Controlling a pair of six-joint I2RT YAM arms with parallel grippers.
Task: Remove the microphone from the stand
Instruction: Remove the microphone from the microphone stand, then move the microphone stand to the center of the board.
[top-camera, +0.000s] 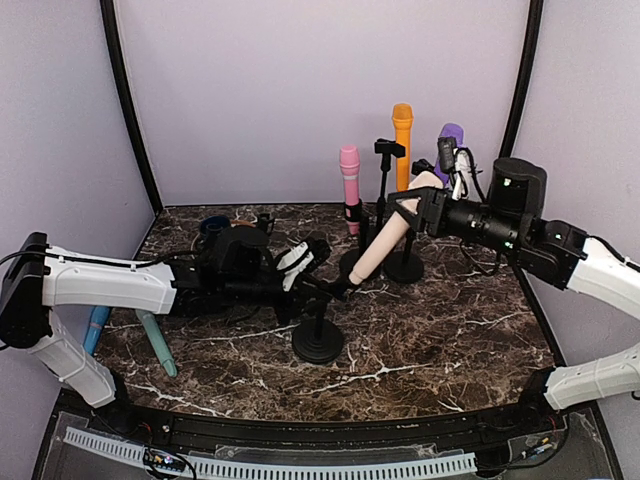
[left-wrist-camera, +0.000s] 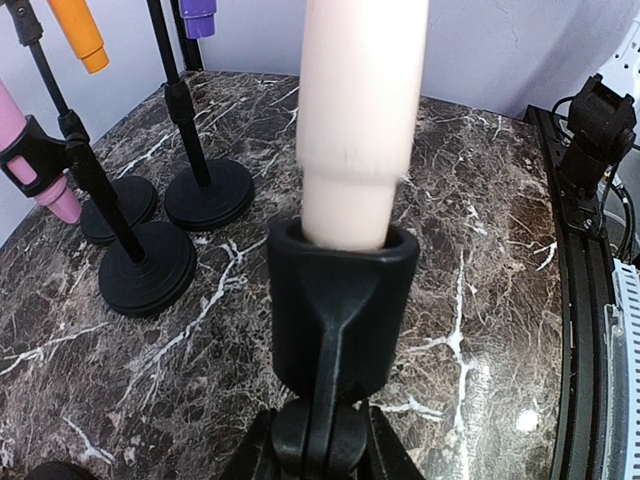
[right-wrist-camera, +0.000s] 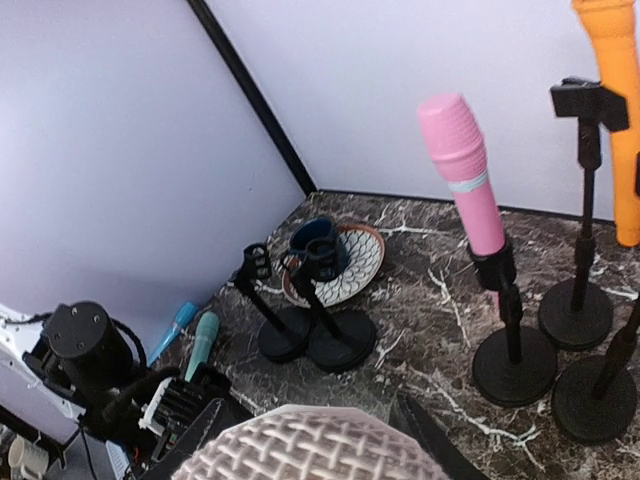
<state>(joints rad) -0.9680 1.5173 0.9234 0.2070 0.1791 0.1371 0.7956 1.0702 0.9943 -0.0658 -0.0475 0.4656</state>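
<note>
A beige microphone (top-camera: 385, 245) is being drawn out of the black clip (left-wrist-camera: 340, 300) of a short stand whose round base (top-camera: 318, 340) sits at the table's middle. In the left wrist view its handle's end is just at the clip's mouth. My left gripper (top-camera: 325, 282) is shut on the stand's joint just below the clip, one jaw on each side in the left wrist view (left-wrist-camera: 320, 455). My right gripper (top-camera: 415, 205) is shut on the microphone's mesh head (right-wrist-camera: 310, 445), which fills the bottom of the right wrist view.
Pink (top-camera: 349, 180), orange (top-camera: 402, 130) and purple (top-camera: 452, 140) microphones stand on stands at the back, beside an empty stand (top-camera: 388, 150). Teal (top-camera: 155, 340) and blue (top-camera: 95, 328) microphones lie at the left. A plate with a cup (right-wrist-camera: 345, 262) and two empty stands (right-wrist-camera: 290, 330) sit back left.
</note>
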